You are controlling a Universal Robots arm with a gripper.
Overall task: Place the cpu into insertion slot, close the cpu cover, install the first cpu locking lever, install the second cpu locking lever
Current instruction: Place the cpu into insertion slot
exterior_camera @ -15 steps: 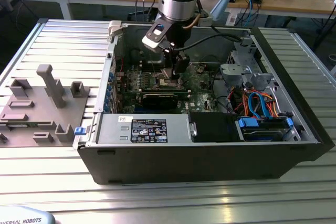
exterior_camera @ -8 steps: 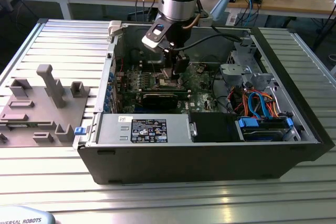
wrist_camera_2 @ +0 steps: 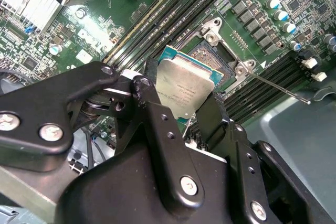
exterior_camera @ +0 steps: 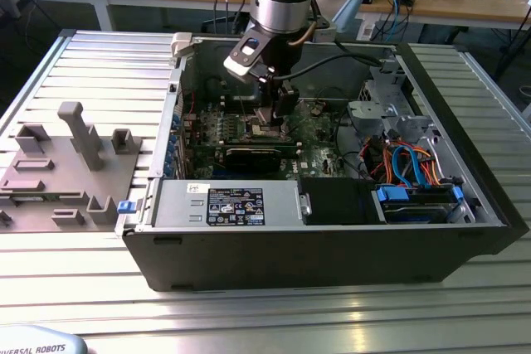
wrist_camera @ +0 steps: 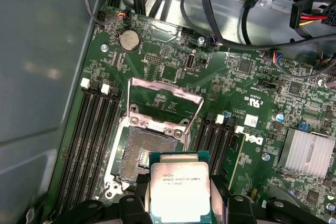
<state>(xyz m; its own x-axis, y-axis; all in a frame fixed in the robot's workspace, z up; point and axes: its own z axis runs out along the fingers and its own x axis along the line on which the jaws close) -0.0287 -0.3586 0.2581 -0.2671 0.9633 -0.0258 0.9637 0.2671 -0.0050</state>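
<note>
One chip was all I carried: my claw (wrist_camera_2: 181,100) was clenched on the cpu (wrist_camera_2: 186,90), with a finger (wrist_camera_2: 152,103) on each of two opposite edges. In the middle of the exterior view, the claw hung low inside the open computer case (exterior_camera: 332,238), which stood on the slotted bench (exterior_camera: 83,55).

The cpu sat just beside the insertion slot (wrist_camera: 144,153) and partly over its near edge. As far as I could judge it was above the slot and not yet seated. The cpu cover (wrist_camera: 167,88) stood raised on the slot's far side, so the dark socket lay bare. A thin locking lever (wrist_camera_2: 278,87) stuck out over the motherboard (wrist_camera: 173,61).

To do this placing well, I judged the chip had to stay level, with its edges squared to the silvery rim. It should go straight down without sliding across the contacts, and clear of the raised cover.

Being square, the chip had no real long axis. Its silvery lid faced both wrist cameras and its contact side faced the board. Its lines of print ran from finger to finger. In the first wrist view, its edges ran roughly parallel to the rim.
</note>
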